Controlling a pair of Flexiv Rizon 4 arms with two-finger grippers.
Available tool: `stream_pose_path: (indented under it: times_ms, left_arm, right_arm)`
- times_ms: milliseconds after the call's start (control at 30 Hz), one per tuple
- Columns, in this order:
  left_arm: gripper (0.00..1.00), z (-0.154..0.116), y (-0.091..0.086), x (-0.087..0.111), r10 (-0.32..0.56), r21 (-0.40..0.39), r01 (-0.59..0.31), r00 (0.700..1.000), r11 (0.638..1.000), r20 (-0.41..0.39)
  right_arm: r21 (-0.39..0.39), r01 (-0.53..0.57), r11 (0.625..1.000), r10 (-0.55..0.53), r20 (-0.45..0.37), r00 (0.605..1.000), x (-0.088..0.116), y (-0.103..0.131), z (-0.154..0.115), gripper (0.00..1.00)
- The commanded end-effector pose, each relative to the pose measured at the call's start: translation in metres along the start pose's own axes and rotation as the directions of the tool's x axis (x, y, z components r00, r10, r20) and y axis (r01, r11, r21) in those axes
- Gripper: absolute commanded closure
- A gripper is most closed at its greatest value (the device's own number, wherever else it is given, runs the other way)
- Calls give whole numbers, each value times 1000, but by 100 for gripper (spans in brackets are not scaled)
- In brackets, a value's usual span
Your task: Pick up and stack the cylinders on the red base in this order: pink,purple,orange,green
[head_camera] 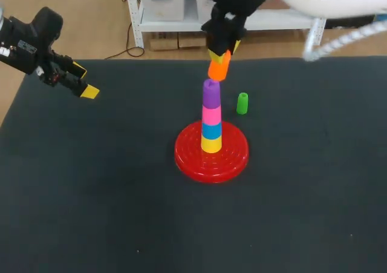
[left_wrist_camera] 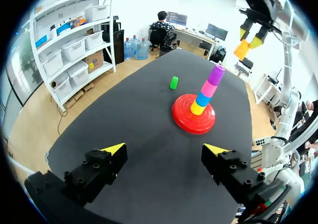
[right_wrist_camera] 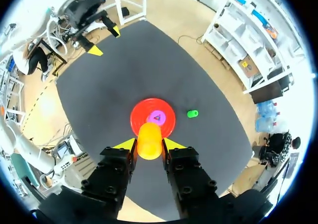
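Observation:
The red base [head_camera: 184, 158] sits mid-table with a stack on its post: yellow, blue, pink [head_camera: 211, 114], then purple [head_camera: 211, 94] on top. My right gripper [head_camera: 222, 56] hangs just above the stack, shut on the orange cylinder [head_camera: 219, 68]; from its wrist the orange cylinder [right_wrist_camera: 149, 141] sits between the yellow tips, over the purple top [right_wrist_camera: 157, 117] and base [right_wrist_camera: 139, 115]. The green cylinder [head_camera: 242, 103] stands on the table to the right of the stack. My left gripper [head_camera: 84, 85] is open and empty at the far left, well away from the stack [left_wrist_camera: 207, 91].
The black mat [head_camera: 91, 200] covers the whole table. Its far edge runs just behind the right gripper. My left gripper [left_wrist_camera: 164, 152] looks across the mat at the base [left_wrist_camera: 186, 118] and green cylinder [left_wrist_camera: 174, 82].

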State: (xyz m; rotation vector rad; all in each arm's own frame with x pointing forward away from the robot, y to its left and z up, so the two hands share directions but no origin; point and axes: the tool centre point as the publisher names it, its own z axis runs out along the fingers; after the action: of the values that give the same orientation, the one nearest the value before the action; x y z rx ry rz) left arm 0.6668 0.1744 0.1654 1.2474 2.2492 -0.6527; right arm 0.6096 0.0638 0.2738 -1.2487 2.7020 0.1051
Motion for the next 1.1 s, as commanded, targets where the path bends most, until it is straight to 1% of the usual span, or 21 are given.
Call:
stream_pose_path:
  times_ms: [33,67,200,500,733,933,1100]
  left_arm:
    - [0,0,0,1,2,0,-2,1000,1000,3]
    - [0,0,0,1,2,0,-2,1000,1000,3]
    - [0,0,0,1,2,0,-2,1000,1000,3]
    - [0,0,0,1,2,0,-2,1000,1000,3]
    - [0,0,0,1,2,0,-2,1000,1000,3]
    - [0,0,0,1,2,0,-2,1000,1000,3]
    - [0,0,0,1,2,0,-2,1000,1000,3]
  right_arm:
    - [-6,-9,1000,8,-130,991,-26,-8,21,100]
    - [-16,-17,1000,15,-139,990,-27,-9,25,100]
    - [-8,-23,1000,21,-165,986,-28,-13,33,100]
    - [-1,-25,1000,24,-197,980,-25,-13,40,100]
    - [-12,-31,999,28,-213,977,-20,-11,47,100]
    - [-14,-59,998,54,-219,974,-16,-14,55,100]
    - [-18,-76,997,71,-211,975,-14,-18,55,100]
